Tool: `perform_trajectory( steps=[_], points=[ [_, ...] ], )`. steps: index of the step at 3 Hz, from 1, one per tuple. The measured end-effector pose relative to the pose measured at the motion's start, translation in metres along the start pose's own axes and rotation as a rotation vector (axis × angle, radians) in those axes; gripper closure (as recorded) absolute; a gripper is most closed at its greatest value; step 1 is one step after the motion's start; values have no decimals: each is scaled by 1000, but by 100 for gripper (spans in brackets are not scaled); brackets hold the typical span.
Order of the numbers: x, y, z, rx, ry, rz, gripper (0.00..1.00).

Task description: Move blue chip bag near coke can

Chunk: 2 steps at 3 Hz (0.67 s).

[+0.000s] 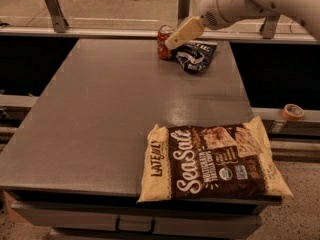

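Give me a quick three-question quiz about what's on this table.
1. True or false: the blue chip bag lies right beside the coke can.
2. Where is the gripper? A) over the can and blue bag; B) at the near edge; C) far left.
3. Fill in: the big bag at the table's near edge reads "Sea ___".
Key: 1 true; 2 A; 3 Salt.
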<state>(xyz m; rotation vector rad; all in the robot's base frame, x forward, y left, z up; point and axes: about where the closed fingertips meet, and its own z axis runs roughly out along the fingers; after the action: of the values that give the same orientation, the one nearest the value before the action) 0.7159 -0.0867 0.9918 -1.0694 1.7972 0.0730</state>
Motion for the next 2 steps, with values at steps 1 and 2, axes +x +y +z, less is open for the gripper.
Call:
perform_trajectory(
  steps=[1, 2],
  points=[
    [-67, -12, -88, 102, -228, -48, 0],
    [-62, -13, -112, 116, -259, -61, 0]
  ],
)
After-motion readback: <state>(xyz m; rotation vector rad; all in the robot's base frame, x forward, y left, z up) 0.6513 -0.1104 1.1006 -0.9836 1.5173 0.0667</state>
